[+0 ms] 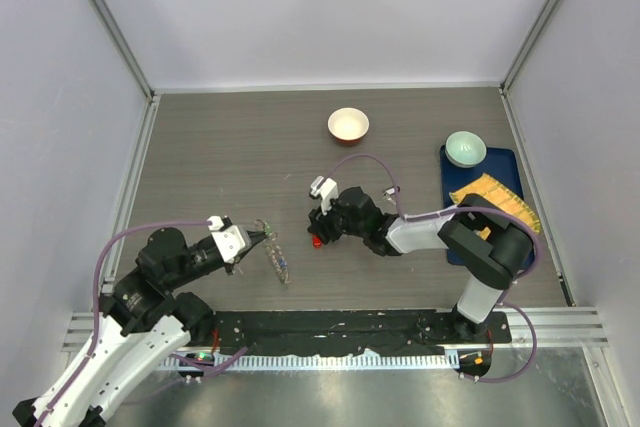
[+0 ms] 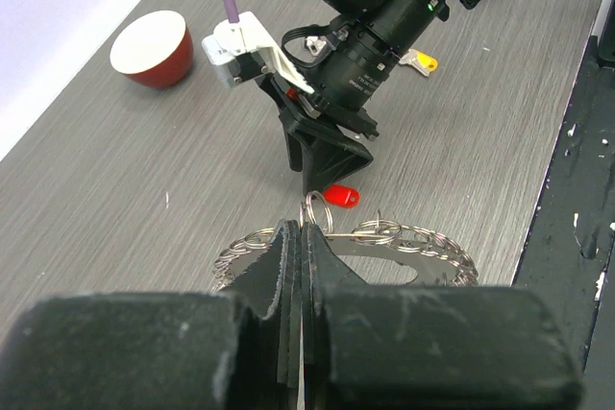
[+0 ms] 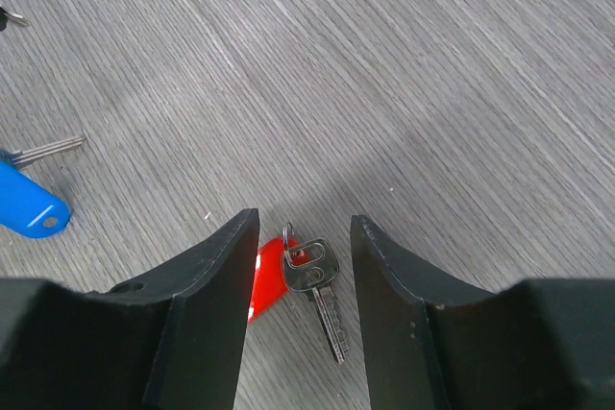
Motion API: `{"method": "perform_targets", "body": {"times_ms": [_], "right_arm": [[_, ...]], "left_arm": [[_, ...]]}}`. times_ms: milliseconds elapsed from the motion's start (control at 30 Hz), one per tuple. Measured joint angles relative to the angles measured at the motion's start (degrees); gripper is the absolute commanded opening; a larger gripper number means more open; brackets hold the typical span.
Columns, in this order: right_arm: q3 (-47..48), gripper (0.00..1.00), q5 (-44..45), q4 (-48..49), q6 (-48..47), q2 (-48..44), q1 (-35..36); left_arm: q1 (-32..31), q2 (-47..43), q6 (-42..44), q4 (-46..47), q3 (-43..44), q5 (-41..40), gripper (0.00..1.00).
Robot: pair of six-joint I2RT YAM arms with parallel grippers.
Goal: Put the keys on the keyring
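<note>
The keyring (image 2: 423,247) (image 1: 278,259), a thin grey ring fringed with small silver loops, is held above the table by the left arm. My left gripper (image 2: 303,228) is shut on its near edge. A silver key (image 3: 322,280) with a red plastic tag (image 3: 267,280) lies flat on the table, just beyond the keyring (image 2: 340,196). My right gripper (image 3: 305,223) stands open over it with one finger on each side, neither touching the key. A blue-tagged key (image 3: 29,208) lies to the left in the right wrist view. A yellow-tagged key (image 2: 421,62) lies behind the right arm.
A red-and-cream bowl (image 1: 348,125) stands at the back middle. At the right, a blue tray (image 1: 513,169) holds a pale green bowl (image 1: 465,148) and a yellow cloth (image 1: 495,202). Grey walls enclose the table on three sides.
</note>
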Motion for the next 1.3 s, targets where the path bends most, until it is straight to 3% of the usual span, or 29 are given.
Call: {"method": "perform_targets", "body": {"times_ms": [400,600,967,1300], "right_arm": [[0.90,0.45,0.04,-2.69,0.00,1.25,0.00],[0.90,0.38,0.22,-3.21,-0.02,1.25,0.00],[0.92,0.01,0.20,-3.41,-0.07,1.38,0.00],[-0.39,0.01,-0.57,-5.84,-1.29,-5.29,0.00]], "left_arm": [[0.02,0.42,0.00,0.02,0.00,0.02,0.00],[0.02,0.42,0.00,0.02,-0.04,0.02,0.00],[0.02,0.44,0.00,0.02,-0.22,0.04,0.00],[0.17,1.42,0.00,0.04,-0.22,1.27,0.00]]}}
